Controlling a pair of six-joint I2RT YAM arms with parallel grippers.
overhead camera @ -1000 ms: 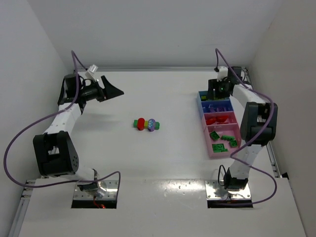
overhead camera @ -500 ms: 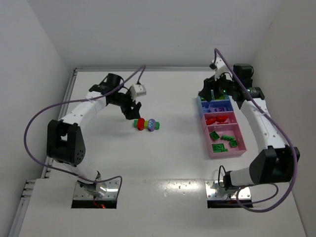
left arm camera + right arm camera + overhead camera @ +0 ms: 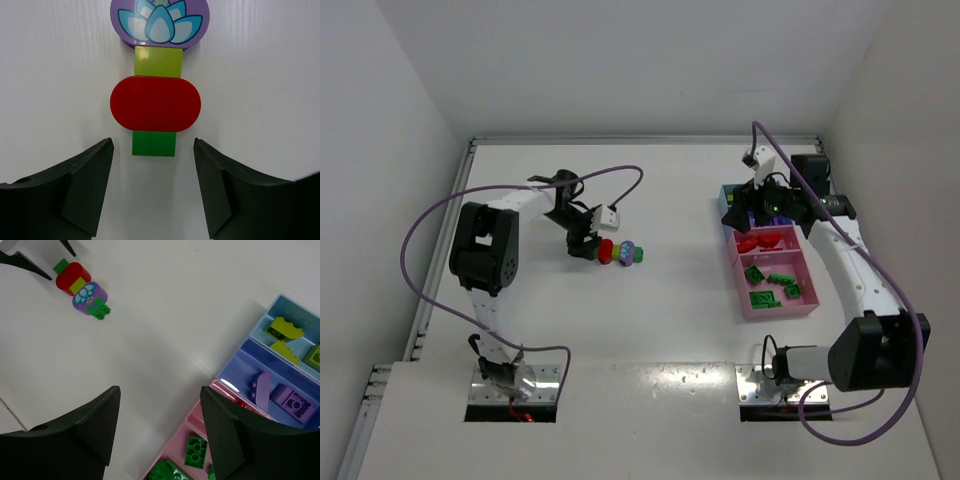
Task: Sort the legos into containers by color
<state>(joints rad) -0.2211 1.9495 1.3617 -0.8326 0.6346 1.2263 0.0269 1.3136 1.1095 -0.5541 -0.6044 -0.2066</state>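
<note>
You're poising the left gripper (image 3: pixel 152 161), open and empty, astride the green brick (image 3: pixel 153 143) in the middle of the table (image 3: pixel 670 330): centre before pinching; the right gripper (image 3: pixel 160 400) is hanging open, empty.

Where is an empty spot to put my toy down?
Free: bare table between the lego clump and the trays, and toward the arm bases. Crowded: the clump with the left claw at it, and the trays.

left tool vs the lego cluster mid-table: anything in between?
Nothing visible. The left tool is open, its fingers either side of the green lego at the near end of the lego cluster. Only bare table shows in the gaps.
</note>
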